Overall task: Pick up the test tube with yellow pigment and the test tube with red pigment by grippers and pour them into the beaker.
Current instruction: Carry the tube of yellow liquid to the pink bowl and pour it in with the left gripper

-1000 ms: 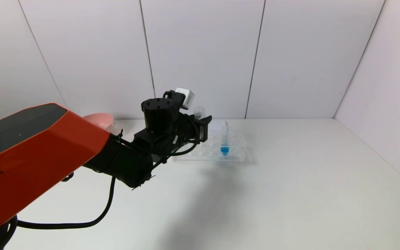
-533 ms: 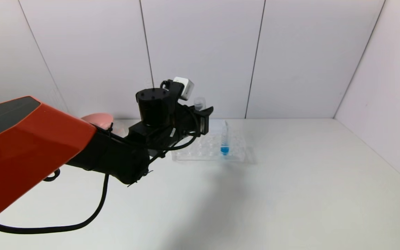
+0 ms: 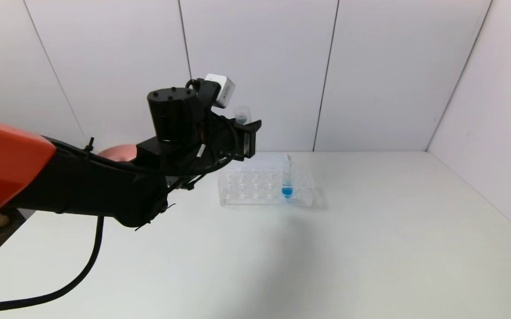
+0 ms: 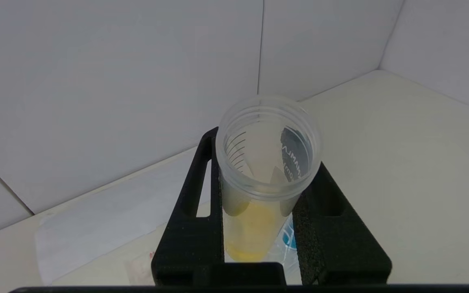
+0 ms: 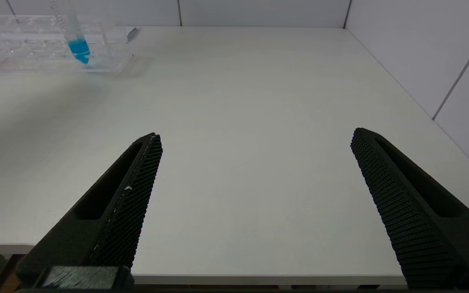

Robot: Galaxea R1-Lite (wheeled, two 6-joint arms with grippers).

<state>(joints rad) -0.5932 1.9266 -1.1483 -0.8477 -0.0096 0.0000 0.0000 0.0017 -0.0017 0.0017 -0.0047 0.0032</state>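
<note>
The slim clear plastic test tube with yellow pigment (image 4: pixel 265 179) is pinched between the black fingers of the left gripper (image 4: pixel 258 203), held in the air above the worktop's (image 3: pixel 370 230) far left part, beside the clear rectangular tube rack (image 3: pixel 255 188). It looks light, stiff and smooth, so likely slippery; the hold sits on its mid-body, below the ribbed open mouth. Its long axis stands nearly upright, mouth up, yellow end down. The right gripper (image 5: pixel 254 195) waits near the worktop's near edge, fingers spread wide and empty.
</note>
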